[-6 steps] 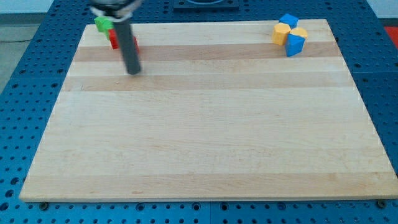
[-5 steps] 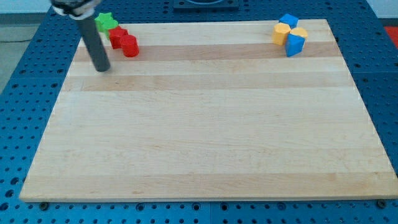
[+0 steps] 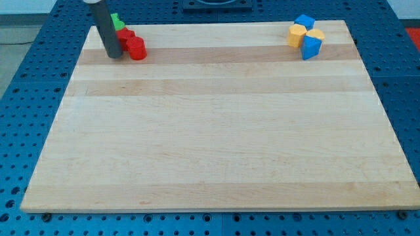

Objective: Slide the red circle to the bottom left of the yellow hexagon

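Two red blocks sit together at the board's top left: one red block (image 3: 136, 48) and another red block (image 3: 125, 36) just above and left of it; their shapes are hard to tell. My tip (image 3: 114, 55) rests on the board just left of them, the rod covering part of the upper one. A green block (image 3: 117, 21) shows behind the rod. At the top right, a yellow hexagon (image 3: 296, 35) and a second yellow block (image 3: 316, 34) cluster with two blue blocks, one above (image 3: 304, 21) and one below (image 3: 311, 48).
The wooden board (image 3: 216, 131) lies on a blue perforated table (image 3: 20, 118). The red and green cluster is close to the board's top left edge; the yellow and blue cluster is close to its top right corner.
My tip swung left off the red blocks, then moved up and right to their left side. The blocks have not visibly moved.
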